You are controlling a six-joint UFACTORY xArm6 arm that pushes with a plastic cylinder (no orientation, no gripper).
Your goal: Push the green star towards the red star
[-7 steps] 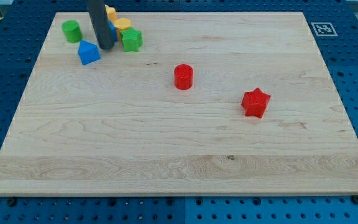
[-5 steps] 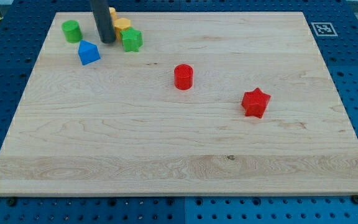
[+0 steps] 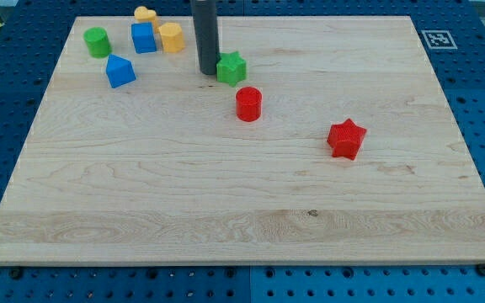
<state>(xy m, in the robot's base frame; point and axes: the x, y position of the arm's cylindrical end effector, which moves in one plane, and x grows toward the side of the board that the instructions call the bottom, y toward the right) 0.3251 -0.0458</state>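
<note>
My tip [image 3: 208,71] sits on the worktop [image 3: 226,202], touching the green star [image 3: 231,67] on its left side; no jaws on this rod, nothing held. Green star lies just above the red cylinder [image 3: 248,103], with the red star [image 3: 346,139] well apart toward the view's lower right.

Red cyl [image 3: 248,103] mid-board; green cyl [image 3: 97,41], blue/yellow blocks top-left.

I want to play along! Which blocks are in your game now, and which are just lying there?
In my game: green star, red star, my tip at the green star's left.

Just lying there: red cylinder, green cylinder, two blue blocks, two yellow blocks.
</note>
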